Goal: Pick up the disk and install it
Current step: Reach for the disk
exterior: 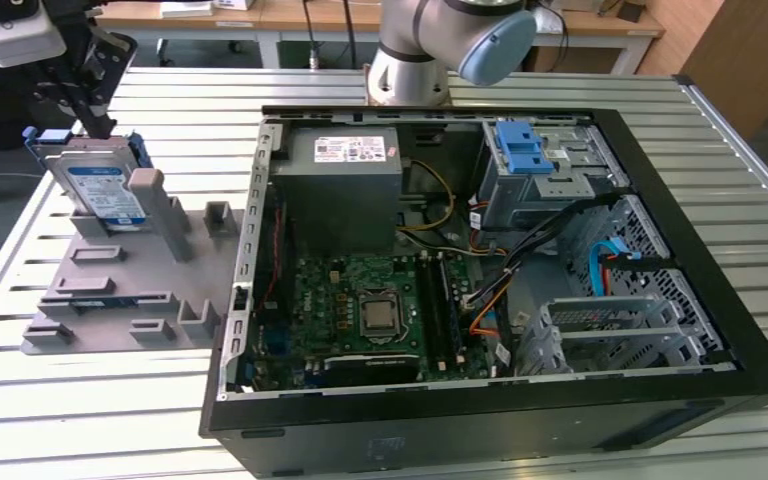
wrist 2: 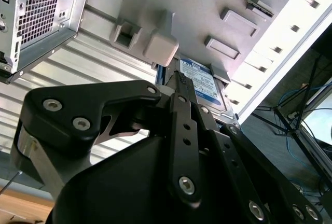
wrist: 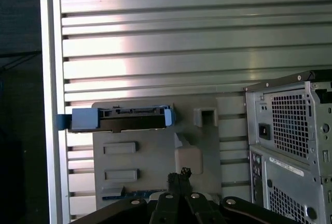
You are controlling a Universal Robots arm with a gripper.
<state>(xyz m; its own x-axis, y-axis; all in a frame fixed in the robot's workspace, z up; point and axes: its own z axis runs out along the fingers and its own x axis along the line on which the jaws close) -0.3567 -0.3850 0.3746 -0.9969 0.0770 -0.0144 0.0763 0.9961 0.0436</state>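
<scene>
The disk (exterior: 104, 188) stands on edge, leaning in a slot at the far end of a grey holder plate (exterior: 131, 290) on the exterior view's left. It is silver with a white-and-blue label and a blue bracket. My gripper (exterior: 95, 128) hangs just above its top edge, fingers shut together with nothing between them. In the first wrist view the shut fingertips (wrist: 182, 173) are apart from the disk's blue-framed edge (wrist: 122, 119). The second wrist view has the gripper (wrist 2: 179, 77) in front of the disk's label (wrist 2: 201, 80).
An open black computer case (exterior: 704, 230) lies on the slatted metal table (exterior: 91, 420), beside the holder. Inside are a grey power supply (exterior: 344, 165), a motherboard (exterior: 371, 310) and a grey cage with a blue latch (exterior: 538, 160). The table edge (wrist: 49, 105) runs close to the disk.
</scene>
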